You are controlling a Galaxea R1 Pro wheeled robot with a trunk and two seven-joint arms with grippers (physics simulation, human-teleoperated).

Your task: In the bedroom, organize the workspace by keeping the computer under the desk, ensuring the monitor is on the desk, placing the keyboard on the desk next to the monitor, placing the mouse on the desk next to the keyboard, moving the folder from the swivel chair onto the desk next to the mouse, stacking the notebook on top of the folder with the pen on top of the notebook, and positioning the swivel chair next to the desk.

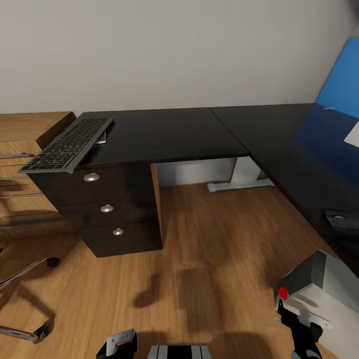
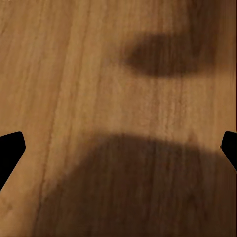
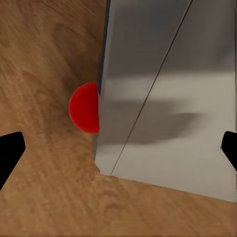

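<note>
Right wrist view: the right gripper (image 3: 118, 153) has its fingers spread wide, nothing between the pads. A grey-white box (image 3: 168, 98) with a red dot (image 3: 85, 108) on one edge lies straight ahead of it on the wood floor (image 3: 44, 59). We judge the box to be the computer, though we cannot rule out the monitor.

Head view: the box sits at near right, just beyond the right gripper and near the desk (image 1: 169, 132). Its long axis runs toward the near right. The left gripper (image 1: 119, 344), also apart and empty, hangs over bare floor well to the left, so the right arm is nearer.

The keyboard (image 1: 70, 144) overhangs the desk's far left end. The mouse (image 1: 340, 219) rests on the right wing.
</note>
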